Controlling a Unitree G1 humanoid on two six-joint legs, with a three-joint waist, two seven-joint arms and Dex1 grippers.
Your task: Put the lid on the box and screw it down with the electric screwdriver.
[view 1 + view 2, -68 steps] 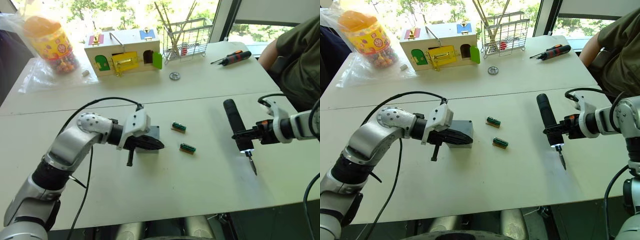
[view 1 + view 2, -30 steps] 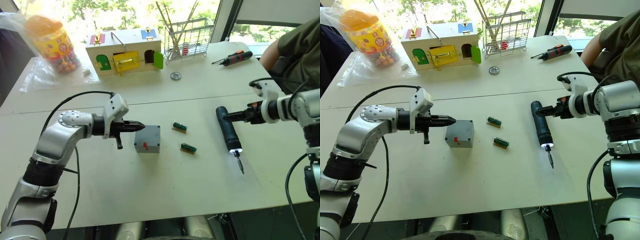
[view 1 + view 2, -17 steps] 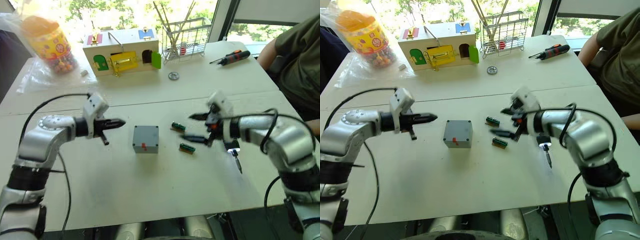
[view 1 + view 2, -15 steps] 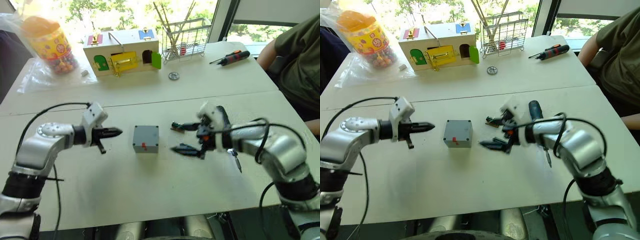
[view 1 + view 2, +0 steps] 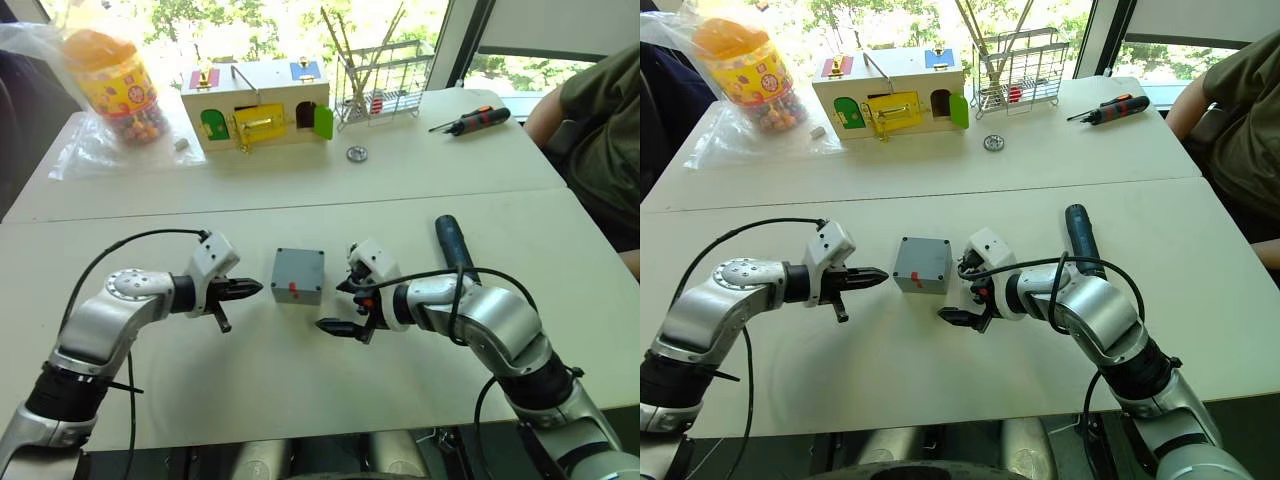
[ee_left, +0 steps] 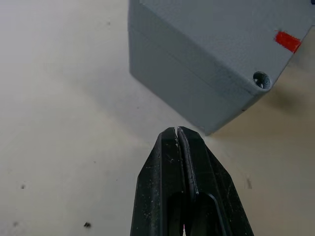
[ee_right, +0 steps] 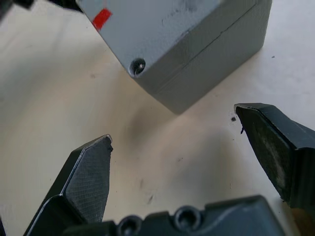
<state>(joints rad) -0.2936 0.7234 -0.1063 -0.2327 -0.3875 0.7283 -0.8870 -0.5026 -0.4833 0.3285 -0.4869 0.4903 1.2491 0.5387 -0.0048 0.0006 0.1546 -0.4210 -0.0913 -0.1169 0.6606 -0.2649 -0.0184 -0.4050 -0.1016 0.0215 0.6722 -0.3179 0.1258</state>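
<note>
Lid (image 5: 299,268) sits on box (image 5: 919,280), mid-bench, w/ red mark near its front edge. Left gripper (image 5: 252,289) just beside box on its left, jaws pressed together, tip aimed at box side. Right gripper (image 5: 962,293) just beside box's right front corner, jaws spread wide, holding nothing. Electric screwdriver (image 5: 455,247) lies flat on bench, toward right edge, behind right arm.
</note>
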